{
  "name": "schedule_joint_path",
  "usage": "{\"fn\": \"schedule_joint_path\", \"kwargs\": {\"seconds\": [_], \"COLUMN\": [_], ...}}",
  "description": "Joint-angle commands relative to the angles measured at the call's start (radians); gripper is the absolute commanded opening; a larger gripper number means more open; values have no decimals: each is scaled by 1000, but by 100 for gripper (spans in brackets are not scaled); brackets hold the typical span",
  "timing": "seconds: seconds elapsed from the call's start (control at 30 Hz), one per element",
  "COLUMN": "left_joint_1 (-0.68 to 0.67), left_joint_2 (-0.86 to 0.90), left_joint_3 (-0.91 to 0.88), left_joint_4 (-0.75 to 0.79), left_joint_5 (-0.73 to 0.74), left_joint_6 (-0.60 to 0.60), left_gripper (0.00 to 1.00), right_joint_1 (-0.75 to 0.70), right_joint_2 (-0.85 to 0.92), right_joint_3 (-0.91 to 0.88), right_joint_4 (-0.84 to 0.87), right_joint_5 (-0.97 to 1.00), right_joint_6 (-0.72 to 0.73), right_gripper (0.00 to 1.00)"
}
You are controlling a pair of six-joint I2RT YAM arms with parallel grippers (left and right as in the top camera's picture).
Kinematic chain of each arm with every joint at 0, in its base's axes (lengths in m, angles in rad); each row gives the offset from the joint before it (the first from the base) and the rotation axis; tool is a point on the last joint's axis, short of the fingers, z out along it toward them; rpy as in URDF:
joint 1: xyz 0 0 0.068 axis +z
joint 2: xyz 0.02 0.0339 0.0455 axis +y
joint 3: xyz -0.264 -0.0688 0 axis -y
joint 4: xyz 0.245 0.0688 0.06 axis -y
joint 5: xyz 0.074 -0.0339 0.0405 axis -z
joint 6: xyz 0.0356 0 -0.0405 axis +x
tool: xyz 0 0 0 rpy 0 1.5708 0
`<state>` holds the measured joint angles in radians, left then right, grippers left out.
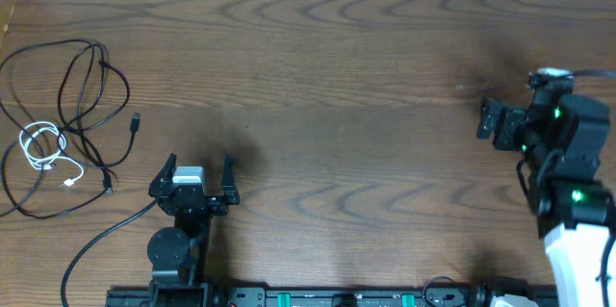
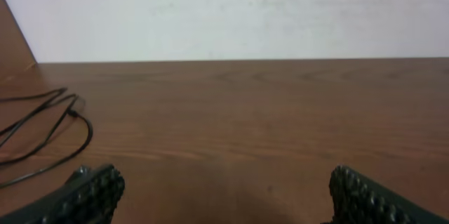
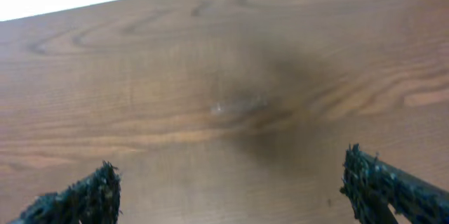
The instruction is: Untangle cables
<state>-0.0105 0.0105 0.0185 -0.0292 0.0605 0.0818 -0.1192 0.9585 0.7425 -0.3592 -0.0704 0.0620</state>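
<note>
Black cord [image 1: 96, 55] sprawls in loose loops at the nine o'clock edge of the wooden table [image 1: 337, 66] in the overhead view. Its spread runs roughly twelve to six. The white cord [image 1: 31, 139] is coiled small among those loops, seemingly crossed by one strand. One black plug end [image 1: 135, 119] juts toward the middle. The left gripper [image 1: 197, 170] has its jaws spread wide and holds nothing. The tangle lies at its ten o'clock, near but apart, and its wrist view catches only a bend of black cord at far left. The right gripper [image 1: 488, 119], likewise spread and empty, hangs well apart at three o'clock over bare wood. The left arm looks much the nearer, and the plug end is likely its first reach.
</note>
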Motion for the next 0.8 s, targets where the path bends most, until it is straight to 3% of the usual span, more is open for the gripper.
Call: {"fn": "schedule_joint_path", "kwargs": {"seconds": [0.0, 0.43, 0.77], "left_joint_1": [-2, -2, -2], "left_joint_2": [-6, -6, -6], "left_joint_3": [-14, -14, -14], "left_joint_4": [-39, -39, -39], "left_joint_5": [-9, -9, -9], "left_joint_6": [-2, -2, -2], "left_gripper": [95, 95, 95], "right_joint_1": [0, 0, 0], "right_joint_2": [-82, -354, -546], "right_joint_3": [-102, -459, -619], "right_joint_4": [81, 417, 435], "right_joint_5": [7, -8, -8], "right_joint_6": [85, 225, 238], "right_gripper": [99, 99, 99]}}
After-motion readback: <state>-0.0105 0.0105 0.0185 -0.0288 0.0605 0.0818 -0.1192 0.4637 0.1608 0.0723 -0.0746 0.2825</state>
